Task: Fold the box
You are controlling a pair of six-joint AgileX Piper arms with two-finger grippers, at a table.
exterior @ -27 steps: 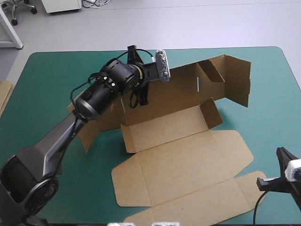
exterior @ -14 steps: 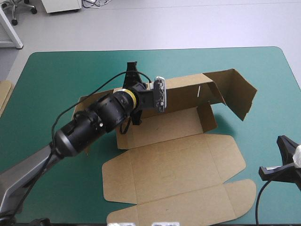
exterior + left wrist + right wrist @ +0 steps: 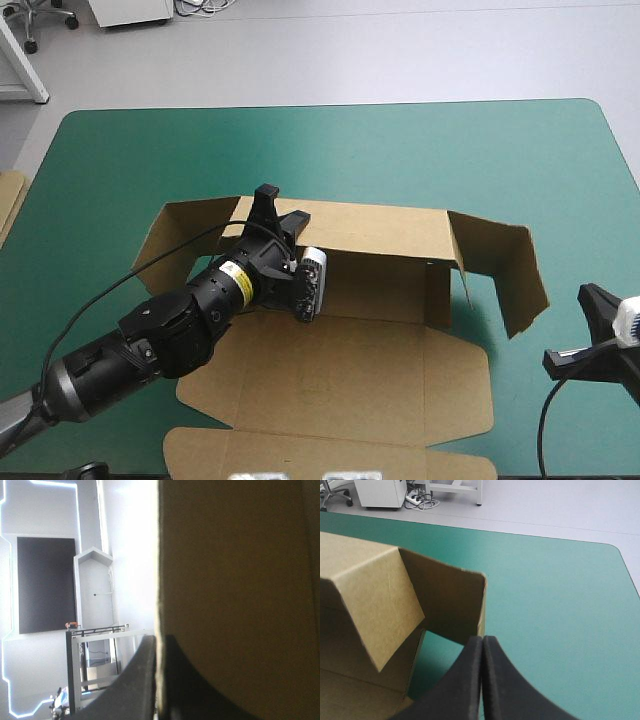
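We see the box [image 3: 380, 350] plain brown all over — the cover [image 3: 400, 150] around it an even teal-green; the left gripper [image 3: 280, 208] on its far wall and the right gripper [image 3: 482, 639] beside it are black

box [image 3: 370, 360] mid-table, left claw [image 3: 280, 207] on rear wall, right claw [image 3: 481, 645] apart

The box [image 3: 350, 350] was a cut sheet of brown board, partly raised, lying in the middle of the teal-green counter and reaching to its near edge. Its long wall [image 3: 370, 235] stood upright along the far side, running left to right. At the wall's left end a flap [image 3: 190, 235] bent toward the near side; at the right end a larger flap [image 3: 505, 270] swung out to the right, clear of the rest. The wide base panel [image 3: 350, 370] lay flat, with a further strip [image 3: 330, 452] beyond its near crease.
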